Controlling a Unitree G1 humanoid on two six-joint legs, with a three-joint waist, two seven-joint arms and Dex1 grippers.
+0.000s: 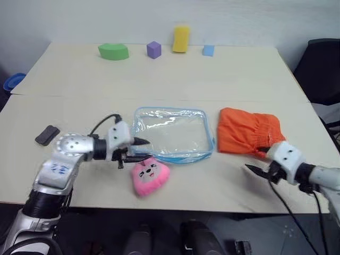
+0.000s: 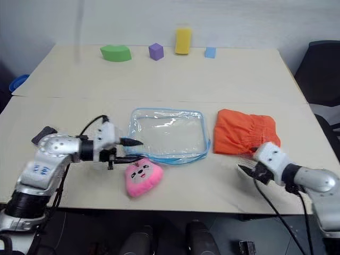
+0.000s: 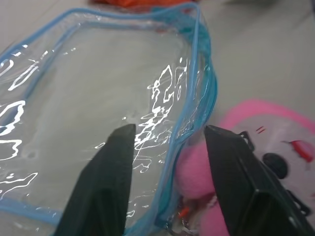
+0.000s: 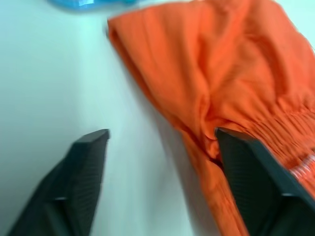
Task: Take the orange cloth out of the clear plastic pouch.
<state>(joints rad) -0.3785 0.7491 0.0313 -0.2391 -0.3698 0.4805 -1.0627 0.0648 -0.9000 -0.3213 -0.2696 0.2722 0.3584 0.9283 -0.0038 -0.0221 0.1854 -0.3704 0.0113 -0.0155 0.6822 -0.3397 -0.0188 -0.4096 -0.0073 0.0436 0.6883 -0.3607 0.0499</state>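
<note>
The clear plastic pouch (image 1: 171,133) lies flat and empty at the middle of the table, its pink plush charm (image 1: 150,175) in front of it. The orange cloth (image 1: 247,130) lies crumpled on the table to the pouch's right, outside it. My left gripper (image 1: 139,150) is at the pouch's near left corner. In the left wrist view it (image 3: 170,130) is open, with the blue zipper edge (image 3: 194,113) running between the fingers. My right gripper (image 1: 257,163) sits at the cloth's near edge, open (image 4: 162,133), and the cloth's hem (image 4: 206,142) reaches in beside one finger.
A green block (image 1: 113,51), a purple cube (image 1: 153,49), a yellow block (image 1: 181,39) and a blue cube (image 1: 208,50) line the table's far edge. A small black object (image 1: 47,134) lies at the left. A black chair (image 1: 321,69) stands beyond the right edge.
</note>
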